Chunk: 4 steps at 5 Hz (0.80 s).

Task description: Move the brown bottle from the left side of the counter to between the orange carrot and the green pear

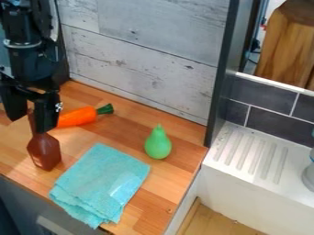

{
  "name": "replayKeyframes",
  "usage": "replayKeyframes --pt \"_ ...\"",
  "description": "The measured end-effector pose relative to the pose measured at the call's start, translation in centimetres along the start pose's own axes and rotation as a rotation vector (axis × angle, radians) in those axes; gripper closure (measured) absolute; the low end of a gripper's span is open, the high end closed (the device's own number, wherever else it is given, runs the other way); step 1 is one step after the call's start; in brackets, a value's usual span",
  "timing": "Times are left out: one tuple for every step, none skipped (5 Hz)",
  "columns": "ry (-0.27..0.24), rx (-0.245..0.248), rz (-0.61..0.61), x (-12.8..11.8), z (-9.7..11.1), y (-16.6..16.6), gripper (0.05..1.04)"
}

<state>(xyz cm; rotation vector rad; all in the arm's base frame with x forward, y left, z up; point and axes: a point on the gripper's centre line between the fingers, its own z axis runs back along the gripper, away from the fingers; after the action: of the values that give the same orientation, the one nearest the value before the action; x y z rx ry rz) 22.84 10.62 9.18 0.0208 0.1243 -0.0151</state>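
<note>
Grey-white plank wall (153, 46) and wooden counter (126, 133) are set beside a white sink unit (245, 190), whose grooved ledge is bordered by dark tile. At upper left, the counter is overhung by a black robot arm (27, 62), its gripper (29, 124) lined up with the neck of a brown bottle (44, 151). Whether that neck is pinched or merely flanked cannot be told. Near the front edge, a folded turquoise cloth (101, 179) is spread to the right of the bottle, one corner carried to the counter's rim. Behind the bottle, an orange carrot (78, 117) with a green top is laid, partly hidden by the gripper. Farther right, a green pear (158, 144) is placed upright, well apart from the arm.

Most at risk, it is judged, is the bottle: its slim neck could be let slip by a shallow or off-centre grip, and its broader body could be swung or tipped toward the nearby front edge. The cloth could be snagged or dragged over the rim if it were brushed by the bottle's base. The carrot could be nudged or rolled by a sideways sweep, while the pear is less exposed, though easily toppled if struck.
</note>
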Motion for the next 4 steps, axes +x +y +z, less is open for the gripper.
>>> replayKeyframes --pt "-0.007 -0.005 -0.019 0.51 -0.26 0.07 0.133" --pt "-0.013 -0.006 -0.035 1.0 -0.45 0.25 0.381" --pt "-0.028 -0.02 -0.022 1.05 -0.48 0.46 0.631" --pt "-0.007 -0.021 -0.006 0.43 -0.22 0.67 0.756"
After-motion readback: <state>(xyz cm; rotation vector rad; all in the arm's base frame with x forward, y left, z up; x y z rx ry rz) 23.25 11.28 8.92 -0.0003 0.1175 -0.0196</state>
